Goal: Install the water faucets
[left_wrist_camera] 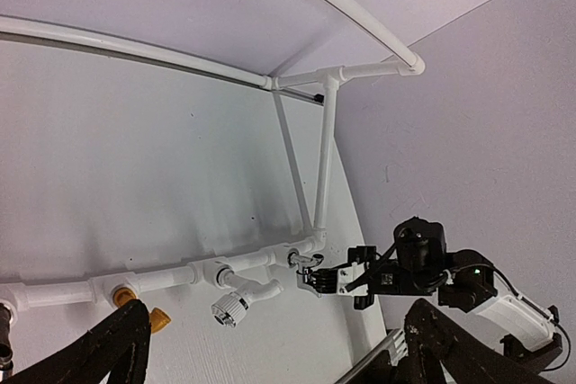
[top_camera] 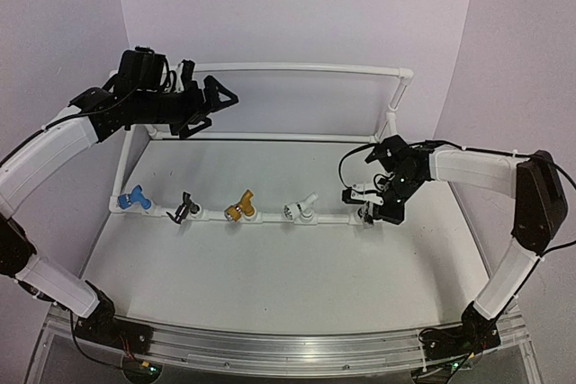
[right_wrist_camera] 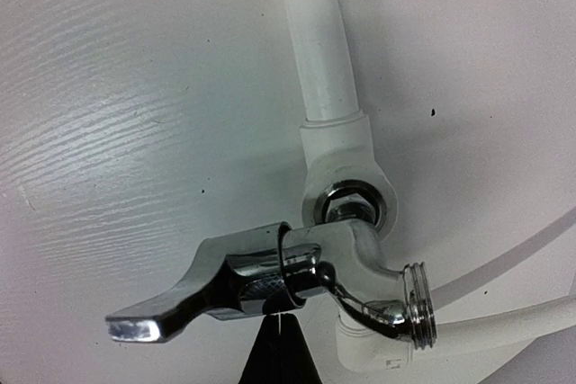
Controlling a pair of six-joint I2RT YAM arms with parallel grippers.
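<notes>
Five water faucets sit in a row on the front pipe of the white frame (top_camera: 297, 67): blue (top_camera: 135, 197), black (top_camera: 184, 209), gold (top_camera: 241, 207), white (top_camera: 300, 208) and silver (top_camera: 367, 215). The silver faucet (right_wrist_camera: 342, 254) has its stem in the white pipe fitting (right_wrist_camera: 337, 159), with the lever pointing left and the threaded spout right. My right gripper (right_wrist_camera: 286, 321) is shut, its joined tips right under the faucet's body with nothing between them. My left gripper (top_camera: 209, 107) hangs open high over the frame's back left corner, holding nothing. Its wrist view shows the white faucet (left_wrist_camera: 238, 299) and silver faucet (left_wrist_camera: 310, 267) far below.
The pipe frame's back rail and right upright (left_wrist_camera: 324, 159) rise behind the faucet row. White walls close in on the left, back and right. A metal rail (top_camera: 288, 348) runs along the table's near edge by the arm bases.
</notes>
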